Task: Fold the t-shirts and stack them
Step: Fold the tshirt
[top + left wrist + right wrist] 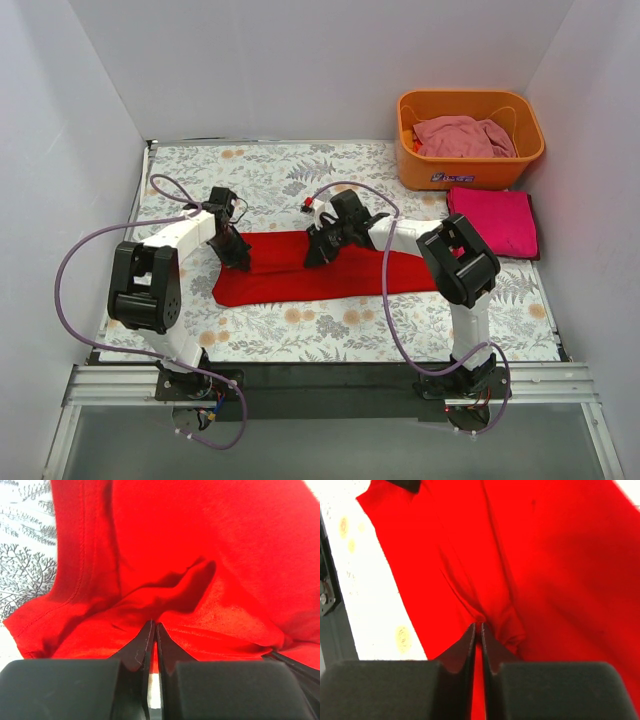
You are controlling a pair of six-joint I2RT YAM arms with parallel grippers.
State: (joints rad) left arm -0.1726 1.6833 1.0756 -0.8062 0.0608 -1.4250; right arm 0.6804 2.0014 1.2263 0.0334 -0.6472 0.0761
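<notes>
Over table (330, 335) | left arm (185, 232), right arm (400, 235) bent low | both jaws clamping red t-shirt (300, 285)

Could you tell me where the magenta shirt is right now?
In the top view, the magenta shirt lies folded at the far right, just on the near side of the orange basket.

Your left gripper (154, 626) pinches a raised fold of the red t-shirt (210, 545), jaws closed; leaf-patterned tablecloth (22, 562) shows at left.
</notes>
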